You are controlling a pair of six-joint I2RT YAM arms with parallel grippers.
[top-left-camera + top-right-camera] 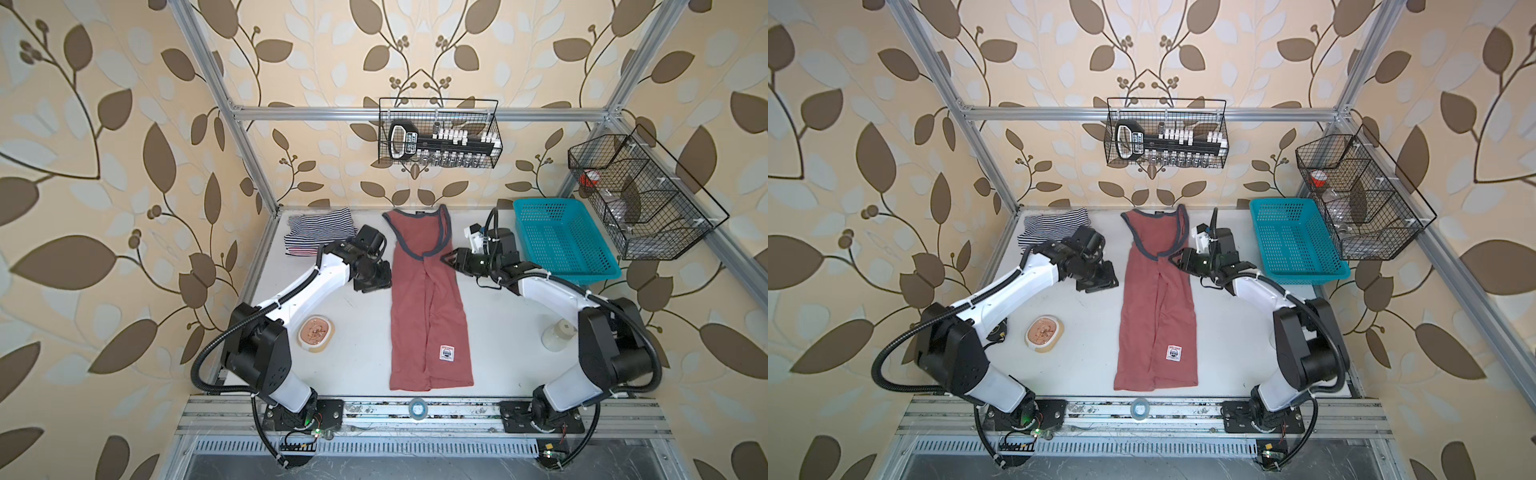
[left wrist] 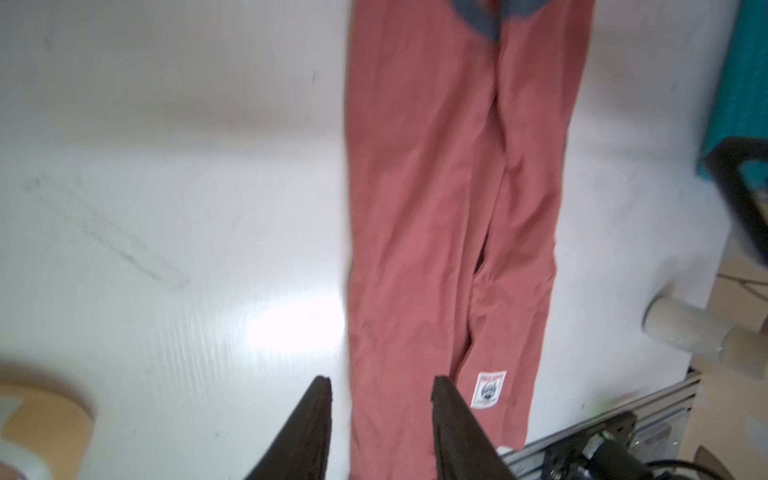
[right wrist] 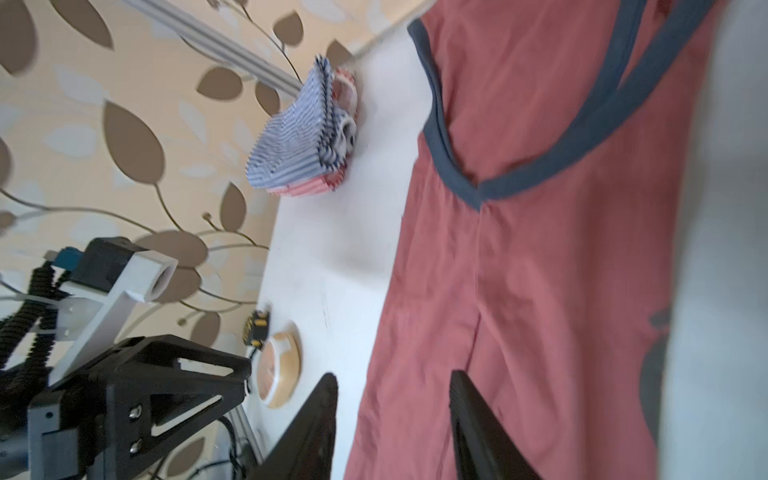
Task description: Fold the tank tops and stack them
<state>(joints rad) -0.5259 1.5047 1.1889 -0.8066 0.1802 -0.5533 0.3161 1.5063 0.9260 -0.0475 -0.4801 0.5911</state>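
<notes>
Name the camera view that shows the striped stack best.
Right wrist view: the stack shows side-on, unobstructed, navy stripes over red stripes. In both top views the left arm covers part of it. The left wrist view misses it.

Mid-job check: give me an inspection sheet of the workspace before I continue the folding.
Surface: white table, no spills seen.
Job's things: dusty red tank top lies flat mid-table, sides folded inward; navy-striped top stacked on red-striped top, far left corner.
Clutter: tan oval tub, teal basket, pale cup, tape roll on the front rail.
Grippers: left gripper open, empty; right gripper open, empty, by the red top's armhole.
Cables: black hoses along the arms, off the cloth.
Surroundings: wire baskets on the frame; leaf wallpaper.
</notes>
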